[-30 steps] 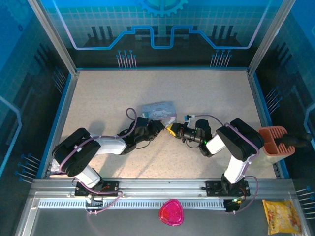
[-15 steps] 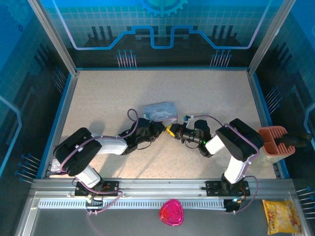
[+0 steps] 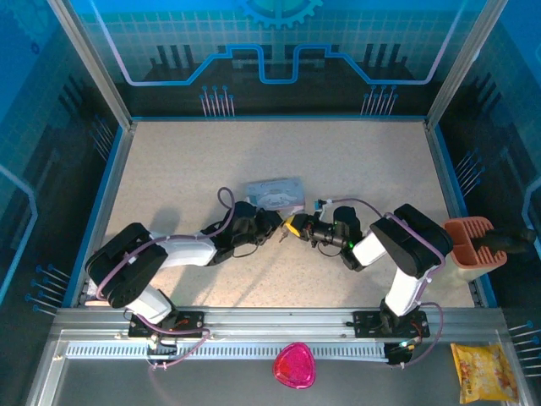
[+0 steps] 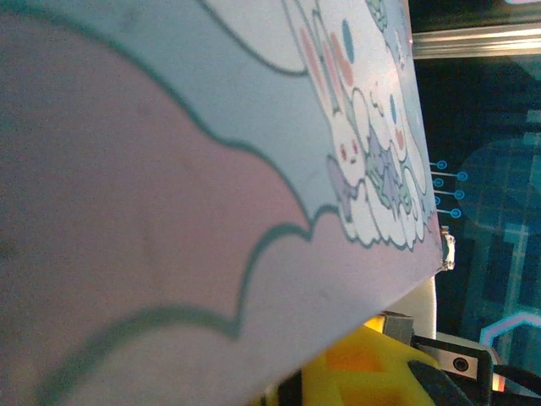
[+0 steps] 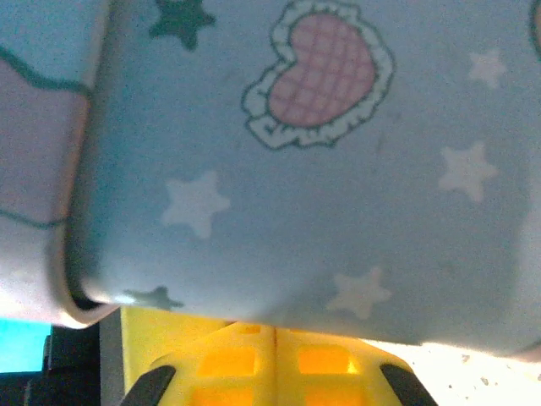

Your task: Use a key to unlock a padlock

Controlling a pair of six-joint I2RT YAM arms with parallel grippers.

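Observation:
The pastel cartoon-printed tin [image 3: 275, 191] lies at mid-table, just behind both gripper tips. My left gripper [image 3: 270, 225] and right gripper [image 3: 292, 227] meet tip to tip in front of it. In the left wrist view the tin [image 4: 211, 169] sits very close, with a yellow finger [image 4: 363, 372] below it, so the jaws' gap is hidden. In the right wrist view the tin's blue side [image 5: 321, 211] hangs over my right gripper [image 5: 275, 338], whose yellow fingers are pressed together. The padlock and the key are hidden.
An orange-brown holder [image 3: 470, 240] sits outside the right wall. A pink object [image 3: 293, 365] and a yellow packet [image 3: 483, 372] lie on the front ledge. Blue walls bound the table [image 3: 186, 161] on the left, far and right sides.
Both gripper tips have barely moved while staying together. The tin has barely shifted.

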